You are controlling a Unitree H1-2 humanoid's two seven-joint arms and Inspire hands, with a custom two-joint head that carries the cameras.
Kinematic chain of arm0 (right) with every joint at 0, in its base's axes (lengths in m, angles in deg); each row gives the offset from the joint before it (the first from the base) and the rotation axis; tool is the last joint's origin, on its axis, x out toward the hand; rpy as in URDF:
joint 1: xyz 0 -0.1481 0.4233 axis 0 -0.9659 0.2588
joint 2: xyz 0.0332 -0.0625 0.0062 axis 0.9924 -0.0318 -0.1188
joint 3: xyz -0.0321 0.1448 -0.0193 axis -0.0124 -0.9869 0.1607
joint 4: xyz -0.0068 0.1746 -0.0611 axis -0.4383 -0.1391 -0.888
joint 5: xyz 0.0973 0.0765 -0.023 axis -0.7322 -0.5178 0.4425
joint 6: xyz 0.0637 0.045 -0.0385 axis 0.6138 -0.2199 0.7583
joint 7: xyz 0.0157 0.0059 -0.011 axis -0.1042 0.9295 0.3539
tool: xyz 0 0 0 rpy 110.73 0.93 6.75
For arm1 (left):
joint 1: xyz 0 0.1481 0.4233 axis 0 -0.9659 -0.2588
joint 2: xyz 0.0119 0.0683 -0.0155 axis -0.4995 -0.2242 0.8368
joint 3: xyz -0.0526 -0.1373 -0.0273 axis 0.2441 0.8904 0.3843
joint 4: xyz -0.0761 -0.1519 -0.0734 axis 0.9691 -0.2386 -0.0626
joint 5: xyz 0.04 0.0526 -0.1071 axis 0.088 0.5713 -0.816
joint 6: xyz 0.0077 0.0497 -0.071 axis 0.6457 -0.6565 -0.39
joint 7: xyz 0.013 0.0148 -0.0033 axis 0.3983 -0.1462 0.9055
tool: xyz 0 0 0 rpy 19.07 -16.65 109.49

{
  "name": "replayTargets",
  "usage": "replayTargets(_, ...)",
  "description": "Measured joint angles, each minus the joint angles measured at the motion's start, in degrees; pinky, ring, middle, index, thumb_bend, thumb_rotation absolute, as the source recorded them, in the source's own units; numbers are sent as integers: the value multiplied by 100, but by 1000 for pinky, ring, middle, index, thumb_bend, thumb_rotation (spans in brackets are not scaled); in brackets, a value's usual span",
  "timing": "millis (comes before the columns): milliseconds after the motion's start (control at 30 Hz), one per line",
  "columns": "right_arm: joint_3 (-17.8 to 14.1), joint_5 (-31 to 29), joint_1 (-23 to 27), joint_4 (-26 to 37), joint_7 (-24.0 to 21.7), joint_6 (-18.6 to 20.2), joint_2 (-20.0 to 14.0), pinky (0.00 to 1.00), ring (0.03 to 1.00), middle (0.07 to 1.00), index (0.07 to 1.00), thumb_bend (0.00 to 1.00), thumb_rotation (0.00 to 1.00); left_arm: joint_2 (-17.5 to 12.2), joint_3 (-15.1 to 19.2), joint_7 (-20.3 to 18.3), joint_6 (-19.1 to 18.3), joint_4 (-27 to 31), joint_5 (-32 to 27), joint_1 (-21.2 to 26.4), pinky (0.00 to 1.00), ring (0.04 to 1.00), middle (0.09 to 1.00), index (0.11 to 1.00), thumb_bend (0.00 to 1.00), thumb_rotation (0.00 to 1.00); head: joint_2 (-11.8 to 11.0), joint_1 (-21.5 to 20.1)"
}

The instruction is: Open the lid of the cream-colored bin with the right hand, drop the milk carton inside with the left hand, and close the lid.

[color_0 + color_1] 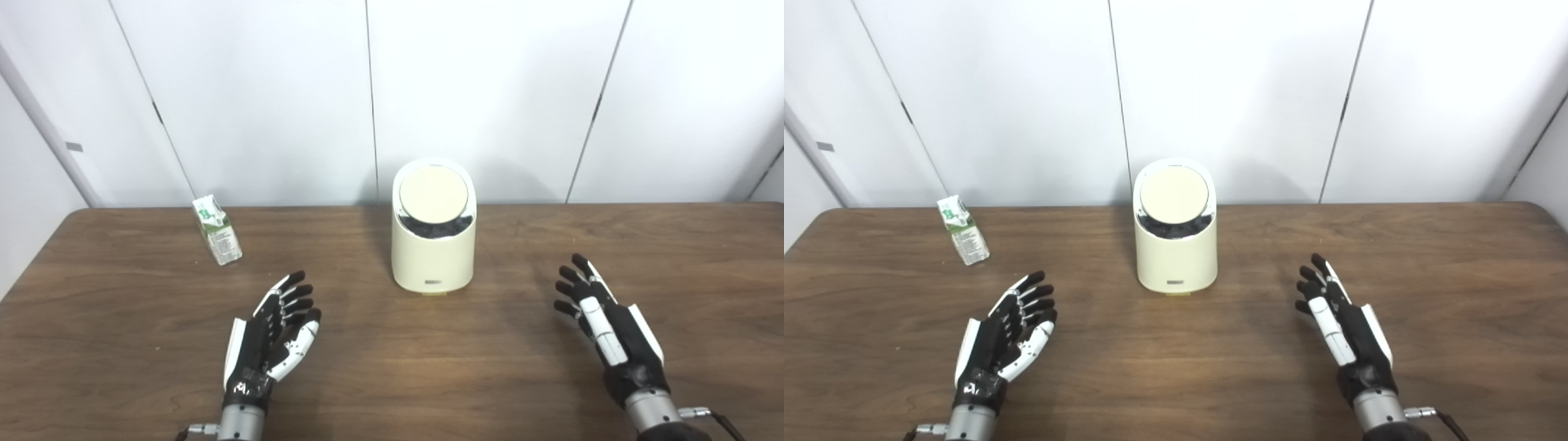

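So nothing has been started yet, as far as I can judge. Both hands hover low over the table (392,380), fingers spread and holding nothing. The cream-colored bin (433,257) stands ahead of and between them, a little nearer the left hand (272,334) than the right hand (603,324), touching neither. Its round lid (433,194) looks tilted toward the robot, with a dark gap showing under its lower edge. The milk carton (217,229) stands well ahead of the left hand and off to its left. Opening comes first: I'd expect the right hand to reach forward and inward to the lid while the left goes for the carton.
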Motion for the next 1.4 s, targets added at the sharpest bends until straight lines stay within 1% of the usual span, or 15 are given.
replayTargets(200, 73, 44, -1, 46, 14, 37, 65, 824, 890, 922, 969, 528, 883, -50, 40, -19, -3, 5, -72, -6, 714, 763, 801, 877, 322, 226, -9, -202)
replayTargets(300, 110, 43, 0, 98, 16, 85, 142, 820, 897, 927, 977, 518, 893, -97, 65, -60, -4, 5, -175, -7, 724, 774, 807, 881, 325, 262, -18, -246)
replayTargets(333, 124, 44, 0, 125, 15, 98, 160, 820, 899, 928, 979, 511, 894, -115, 71, -90, -4, 5, -213, -7, 728, 778, 810, 882, 324, 253, -9, -264)
replayTargets(500, 119, 20, 3, 168, 16, 186, 172, 830, 901, 929, 980, 496, 878, -131, 89, -148, -9, 4, -270, -7, 730, 779, 807, 879, 325, 242, -18, -246)
replayTargets(533, 109, 9, 2, 168, 16, 193, 172, 831, 902, 930, 980, 503, 878, -131, 91, -154, -15, 4, -273, -8, 728, 780, 808, 880, 329, 262, -18, -238)
replayTargets(633, 96, 6, 3, 168, 15, 196, 169, 840, 909, 934, 984, 508, 884, -133, 89, -161, -16, 4, -266, -10, 724, 778, 808, 882, 328, 280, -44, -150)
replayTargets(733, 96, 3, -1, 168, 13, 199, 169, 832, 906, 934, 985, 512, 870, -130, 88, -153, -16, 4, -244, -11, 708, 760, 794, 871, 333, 256, -140, -36)
replayTargets(767, 96, 2, -5, 168, 13, 199, 169, 827, 904, 933, 984, 512, 863, -129, 88, -144, -14, 4, -236, -12, 706, 758, 793, 871, 333, 251, -141, -35)
replayTargets(867, 99, 14, -8, 168, 14, 196, 164, 801, 894, 925, 975, 540, 819, -127, 88, -133, 1, 4, -221, -21, 706, 757, 794, 873, 330, 230, -246, 0)
replayTargets(933, 101, 53, 5, 173, 18, 199, 157, 799, 883, 914, 964, 581, 748, -127, 82, -125, 7, 5, -187, -32, 707, 756, 793, 875, 318, 212, -290, 17)
replayTargets(1000, 102, 107, 42, 202, 22, 209, 153, 793, 870, 908, 961, 604, 697, -129, 76, -112, 18, 8, -142, -50, 718, 758, 794, 877, 323, 215, -334, 52)
replayTargets(1067, 104, 150, 139, 235, 27, 243, 148, 788, 861, 905, 963, 627, 676, -129, 69, -108, 22, 18, -66, -71, 721, 760, 796, 878, 331, 229, -360, 61)
replayTargets(1200, 107, 224, 557, 232, 30, 325, 99, 774, 847, 898, 956, 667, 640, -126, 17, -106, 22, 72, 40, -130, 721, 766, 801, 880, 354, 293, -457, 114)
replayTargets(1333, 127, 320, 1039, 137, 56, 334, 72, 756, 839, 886, 940, 687, 573, -98, -15, -90, 24, 122, 112, -197, 717, 763, 797, 873, 357, 289, -475, 175)
replayTargets(1400, 147, 408, 1209, 118, 85, 430, 65, 754, 845, 891, 942, 700, 552, -71, -36, -80, 26, 142, 160, -217, 728, 766, 798, 872, 354, 277, -466, 202)
